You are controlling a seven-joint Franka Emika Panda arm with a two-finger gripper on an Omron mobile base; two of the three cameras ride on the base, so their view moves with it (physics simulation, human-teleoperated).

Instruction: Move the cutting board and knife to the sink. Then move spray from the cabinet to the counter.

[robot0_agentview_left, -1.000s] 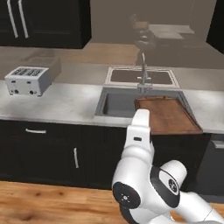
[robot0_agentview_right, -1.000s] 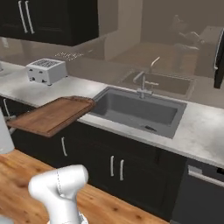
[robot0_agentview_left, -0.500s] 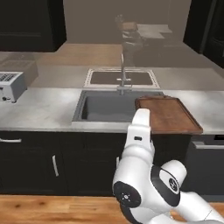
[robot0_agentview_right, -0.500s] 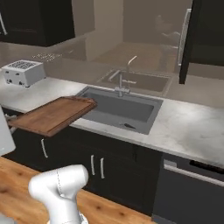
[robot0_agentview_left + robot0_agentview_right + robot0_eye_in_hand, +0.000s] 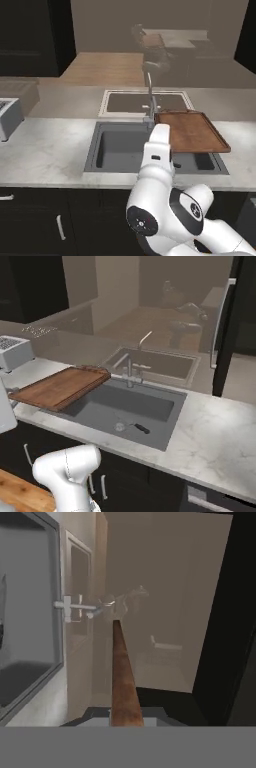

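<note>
- Left base view: the sink has grown larger and sunk lower since a second ago, so the base has driven closer to the desk (image 5: 45,150); the toaster (image 5: 9,117) now sits at the 9 o'clock edge and the sink (image 5: 125,147) lies dead ahead. The cutting board (image 5: 192,131) hangs level over the basin's 3 o'clock half, carried at its near end behind the arm. I judge the board is nearly in place to be lowered.
- Right base view: this side shows what the other hides, the knife (image 5: 141,428) already lying on the basin floor near the drain, under and toward 4 o'clock of the board. The tall dark cabinet (image 5: 232,321) stands at 2 o'clock, still to be visited for the spray.
- Hand view: the board runs edge-on away from the claw (image 5: 126,719), which is clamped tight on its end; the faucet (image 5: 80,606) shows at 10 o'clock.
</note>
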